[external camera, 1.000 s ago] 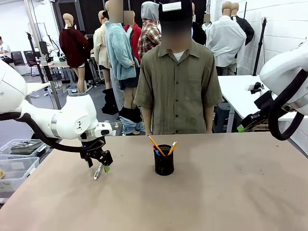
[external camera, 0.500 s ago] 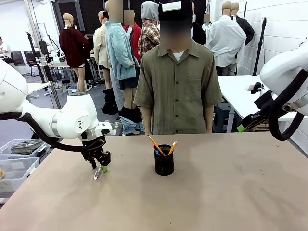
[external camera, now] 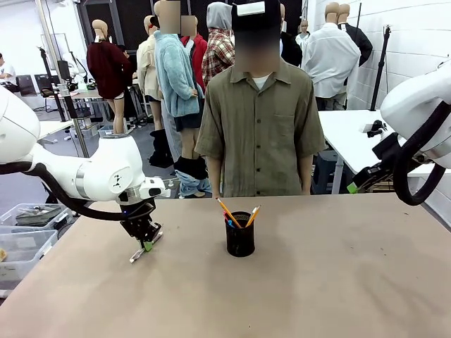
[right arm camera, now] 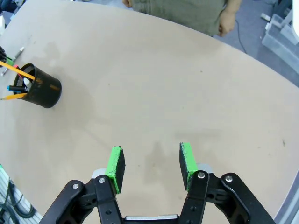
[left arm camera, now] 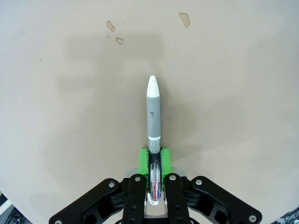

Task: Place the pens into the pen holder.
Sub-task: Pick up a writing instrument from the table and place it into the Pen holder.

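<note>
My left gripper [external camera: 146,243] is low over the table's left part, shut on a grey pen with a white tip [external camera: 136,256]. In the left wrist view the pen [left arm camera: 154,109] sticks out forward from between the green pads [left arm camera: 144,161] of the gripper [left arm camera: 154,161], just above the bare tabletop. The black mesh pen holder [external camera: 240,237] stands mid-table with two yellow pencils [external camera: 228,210] and other pens in it. The right wrist view has the holder [right arm camera: 43,88] at far left. My right gripper [right arm camera: 152,164] hangs open high above the table, nothing between its fingers.
A person [external camera: 259,120] stands at the far edge behind the holder, one hand [right arm camera: 227,19] near the table's rim. The right arm [external camera: 416,120] is raised at the right side. Plastic bins [external camera: 21,243] sit off the table's left edge.
The left gripper's jaws have shut on the pen, which now tilts with its free end toward the back right. The right arm has not moved.
</note>
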